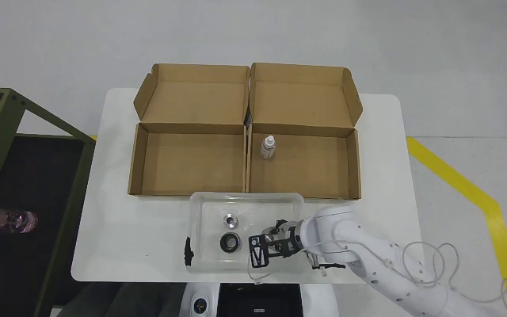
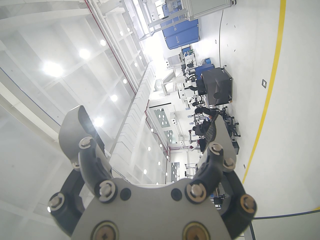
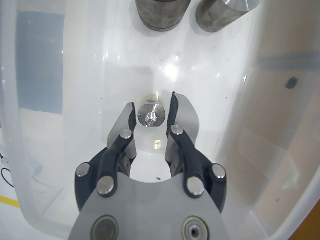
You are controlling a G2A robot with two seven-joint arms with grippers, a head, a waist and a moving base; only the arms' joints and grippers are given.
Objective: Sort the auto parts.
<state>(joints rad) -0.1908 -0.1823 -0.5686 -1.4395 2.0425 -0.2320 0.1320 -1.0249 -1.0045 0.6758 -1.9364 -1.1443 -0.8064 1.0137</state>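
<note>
Small metal fitting (image 3: 151,116), stood upright on the floor of a clear plastic bin (image 3: 250,126). It is flanked by the two pads of the right gripper (image 3: 152,108), whose jaws are parted, with a narrow gap seen at either side. Two steel cylinders are set farther along the bin floor: a wide ringed one (image 3: 162,3) and, just beside it, a narrower hollow sleeve (image 3: 222,6). The bin is placed at the near edge of the white table (image 1: 111,206), in front of two open cardboard boxes, left (image 1: 190,162) and right (image 1: 317,166). A small white bottle (image 1: 269,147) is held in the right box. The left gripper (image 2: 147,114) is pointed out across the room, spread wide, nothing held.
</note>
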